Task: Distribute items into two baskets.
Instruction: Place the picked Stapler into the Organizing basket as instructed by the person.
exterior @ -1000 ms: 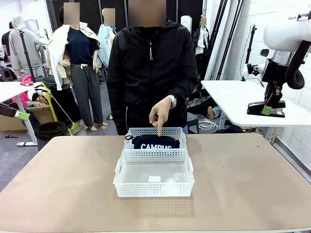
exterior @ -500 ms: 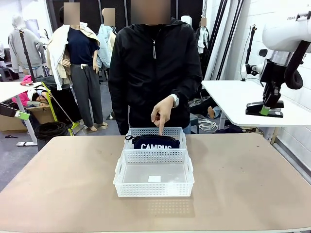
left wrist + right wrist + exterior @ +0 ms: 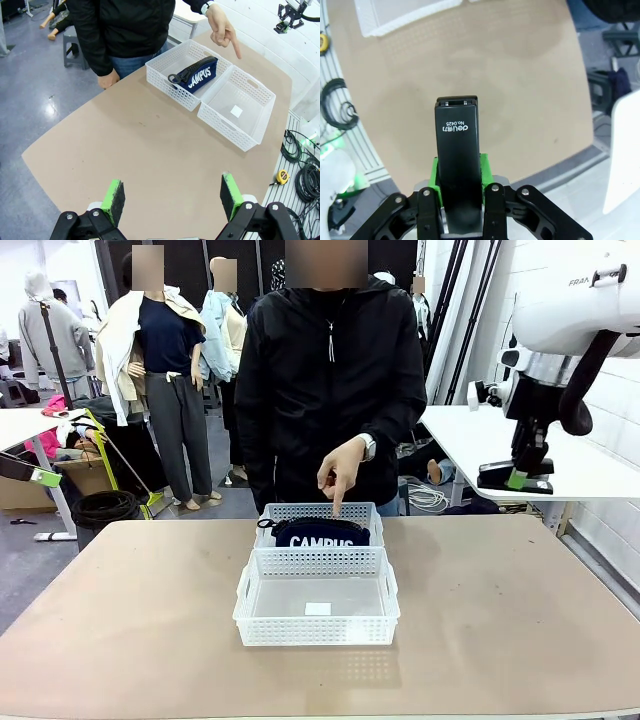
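Right gripper (image 3: 460, 187) clamps the stapler (image 3: 458, 150) lengthwise — high at right of frame. Empty near basket (image 3: 317, 598) sits centre-low, far left of it; left gripper (image 3: 171, 199) gapes, idle.

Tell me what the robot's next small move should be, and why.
Probably carry the stapler, clamped in the right gripper, toward the near basket. That basket is empty, while the far basket holds the pouch.
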### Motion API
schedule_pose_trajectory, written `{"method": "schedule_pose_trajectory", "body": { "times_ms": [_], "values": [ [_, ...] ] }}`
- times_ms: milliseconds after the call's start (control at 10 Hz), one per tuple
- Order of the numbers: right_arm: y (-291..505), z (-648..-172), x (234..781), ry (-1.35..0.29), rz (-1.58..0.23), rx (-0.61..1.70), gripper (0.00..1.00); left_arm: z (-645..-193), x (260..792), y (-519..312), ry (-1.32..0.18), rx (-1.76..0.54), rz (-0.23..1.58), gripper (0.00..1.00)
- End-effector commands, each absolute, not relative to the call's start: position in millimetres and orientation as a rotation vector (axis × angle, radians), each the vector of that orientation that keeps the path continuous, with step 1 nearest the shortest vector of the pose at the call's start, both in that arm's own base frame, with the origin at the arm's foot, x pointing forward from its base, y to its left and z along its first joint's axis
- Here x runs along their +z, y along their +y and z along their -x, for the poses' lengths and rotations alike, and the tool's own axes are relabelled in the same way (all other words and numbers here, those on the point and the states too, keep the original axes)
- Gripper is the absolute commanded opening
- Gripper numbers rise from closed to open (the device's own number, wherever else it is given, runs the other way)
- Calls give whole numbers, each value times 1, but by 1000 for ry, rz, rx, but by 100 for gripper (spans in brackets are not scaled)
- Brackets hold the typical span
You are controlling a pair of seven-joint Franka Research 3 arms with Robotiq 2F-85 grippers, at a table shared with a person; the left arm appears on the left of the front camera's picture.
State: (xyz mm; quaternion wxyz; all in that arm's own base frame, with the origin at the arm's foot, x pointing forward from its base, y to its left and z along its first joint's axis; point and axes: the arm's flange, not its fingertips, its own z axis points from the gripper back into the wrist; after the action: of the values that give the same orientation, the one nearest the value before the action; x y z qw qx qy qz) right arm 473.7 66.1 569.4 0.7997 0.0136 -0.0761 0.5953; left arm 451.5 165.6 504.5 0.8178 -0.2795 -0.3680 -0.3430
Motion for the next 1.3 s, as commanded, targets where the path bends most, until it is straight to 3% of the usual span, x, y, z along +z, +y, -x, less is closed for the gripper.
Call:
{"method": "schedule_pose_trajectory", "body": {
  "times_ms": [0,800,1200],
  "values": [
    [83,-458,564,-208,-120,1269,5,-450,505,164,-799,-716,596,100],
    [216,-450,495,-124,-206,1431,5,-450,505,164,-799,-716,596,100],
    [269,-454,469,-171,-179,1491,5,-450,505,164,-799,-716,596,100]
  ]
}}
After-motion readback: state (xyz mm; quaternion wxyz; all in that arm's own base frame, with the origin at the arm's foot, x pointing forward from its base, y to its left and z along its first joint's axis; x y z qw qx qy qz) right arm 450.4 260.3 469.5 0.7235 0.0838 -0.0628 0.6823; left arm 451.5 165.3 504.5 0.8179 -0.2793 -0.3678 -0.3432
